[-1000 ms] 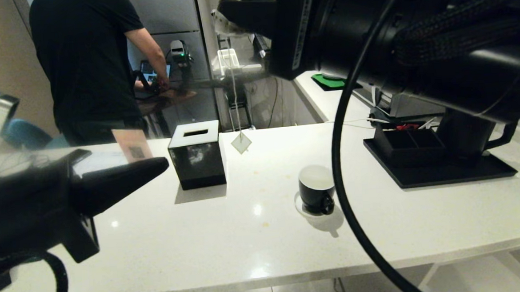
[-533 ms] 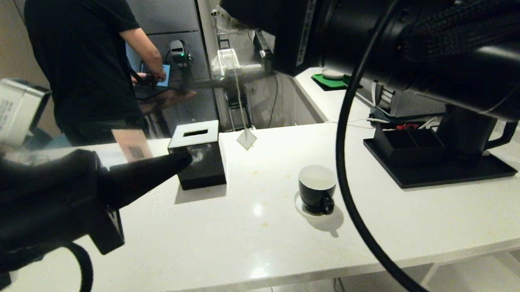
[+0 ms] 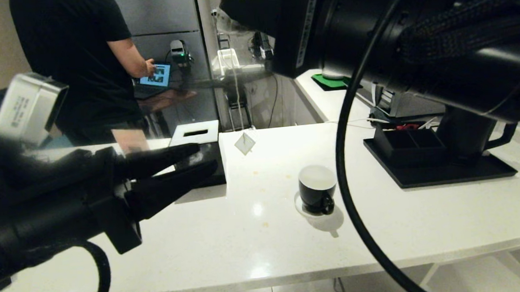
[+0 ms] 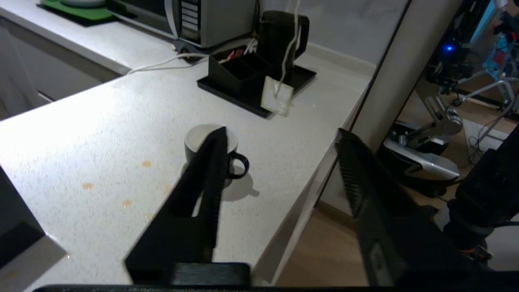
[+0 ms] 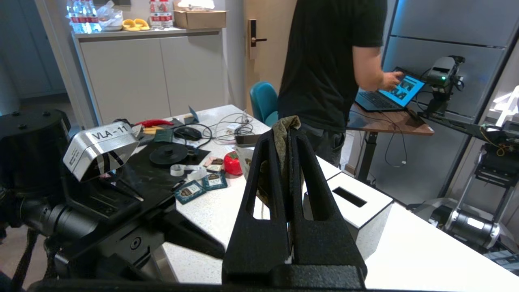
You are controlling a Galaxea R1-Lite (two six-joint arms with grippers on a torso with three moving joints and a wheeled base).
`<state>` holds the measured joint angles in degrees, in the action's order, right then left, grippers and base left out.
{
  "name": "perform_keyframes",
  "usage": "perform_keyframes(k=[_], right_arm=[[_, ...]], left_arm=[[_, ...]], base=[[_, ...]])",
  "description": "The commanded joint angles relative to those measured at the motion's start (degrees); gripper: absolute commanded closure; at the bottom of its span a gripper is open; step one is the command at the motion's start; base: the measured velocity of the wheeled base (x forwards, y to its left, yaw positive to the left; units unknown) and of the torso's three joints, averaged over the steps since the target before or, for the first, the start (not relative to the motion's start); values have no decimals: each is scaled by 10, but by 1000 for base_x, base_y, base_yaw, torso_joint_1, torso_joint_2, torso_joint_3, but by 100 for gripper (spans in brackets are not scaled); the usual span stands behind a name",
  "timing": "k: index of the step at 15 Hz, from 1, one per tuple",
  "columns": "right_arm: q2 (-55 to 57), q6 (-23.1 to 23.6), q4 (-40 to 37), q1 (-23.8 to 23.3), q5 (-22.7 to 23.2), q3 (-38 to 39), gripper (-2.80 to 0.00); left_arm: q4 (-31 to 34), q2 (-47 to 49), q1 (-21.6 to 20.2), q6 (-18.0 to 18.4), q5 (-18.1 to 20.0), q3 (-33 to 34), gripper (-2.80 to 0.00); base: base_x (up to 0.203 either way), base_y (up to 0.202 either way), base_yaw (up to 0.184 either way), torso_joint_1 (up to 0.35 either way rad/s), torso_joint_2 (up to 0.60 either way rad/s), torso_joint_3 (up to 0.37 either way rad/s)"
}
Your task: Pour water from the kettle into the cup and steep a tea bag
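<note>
Right tool (image 5: 288, 134) is up high pinching the tea bag (image 5: 284, 134), its tag (image 3: 244, 143) dangling beyond the cup (image 3: 317, 188) on the worktop (image 3: 228, 227), so I'd have the spread left tool (image 3: 198, 160) catch the string gently.

left pincer (image 3: 200, 160) advanced, jaws now parted
</note>
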<state>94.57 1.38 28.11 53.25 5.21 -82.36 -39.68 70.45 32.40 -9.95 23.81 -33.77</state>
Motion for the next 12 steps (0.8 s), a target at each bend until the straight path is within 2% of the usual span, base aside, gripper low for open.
perform_keyframes(k=[1, 8, 12], right_arm=[[0, 0, 2, 0, 1, 0, 0], [0, 0, 4, 1, 1, -2, 0], [0, 0, 4, 1, 1, -2, 0]], left_arm=[[-16, 13, 1, -1, 1, -2, -280], [-48, 39, 10, 0, 1, -3, -280], [-75, 65, 44, 0, 1, -4, -280]], base=[[0, 0, 0, 0, 0, 0], [0, 0, 0, 0, 0, 0], [0, 0, 0, 0, 0, 0]])
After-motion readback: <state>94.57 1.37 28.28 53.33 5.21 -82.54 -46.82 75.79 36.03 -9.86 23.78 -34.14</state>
